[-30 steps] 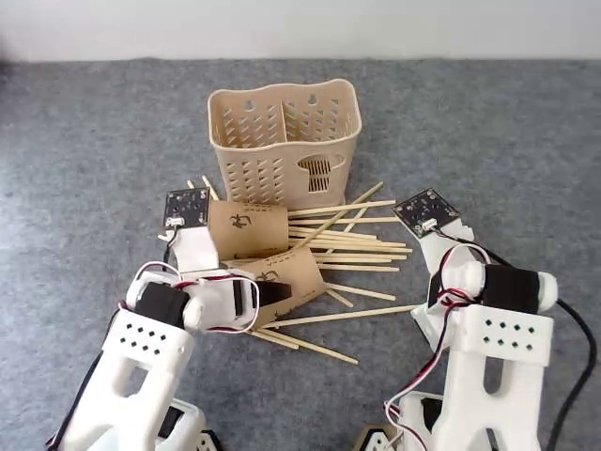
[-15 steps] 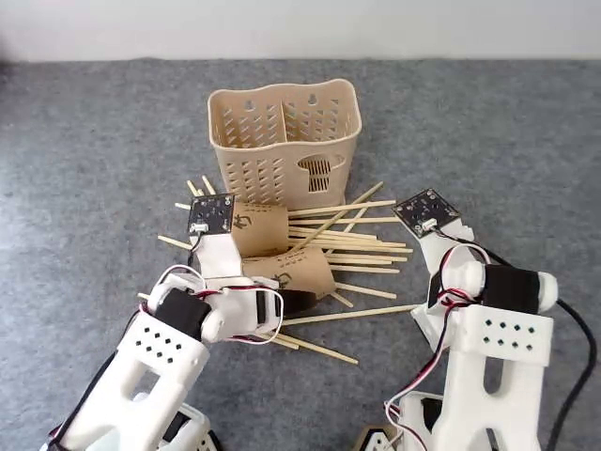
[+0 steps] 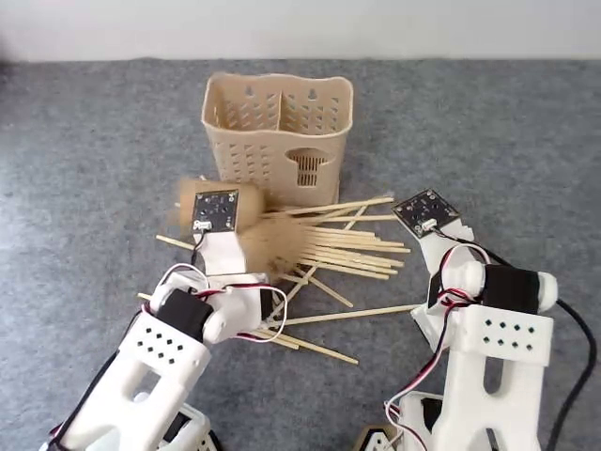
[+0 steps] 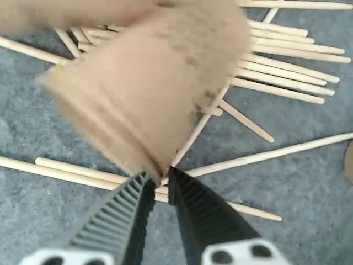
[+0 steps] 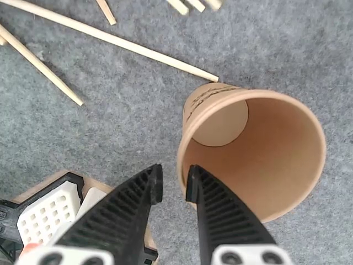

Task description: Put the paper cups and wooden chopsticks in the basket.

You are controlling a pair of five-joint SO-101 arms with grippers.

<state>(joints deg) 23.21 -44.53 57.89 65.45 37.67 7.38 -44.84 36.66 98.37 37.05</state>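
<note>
The beige slotted basket stands at the back middle of the table. In front of it lie several wooden chopsticks, fanned out on the grey mat. My left gripper is shut on the rim of a brown paper cup, which shows blurred just in front of the basket. Another blurred paper cup sits to the left of it. My right gripper is shut on the wall of a third paper cup, one finger inside it and one outside.
Grey carpet-like mat covers the table, with free room left and right of the basket. Loose chopsticks lie near the right arm's cup. The right arm stands at the front right.
The left arm has closed its gripper on its cup. Both cups in front shifted and blurred. The basket has slid slightly back and left. The right arm has kept still.
</note>
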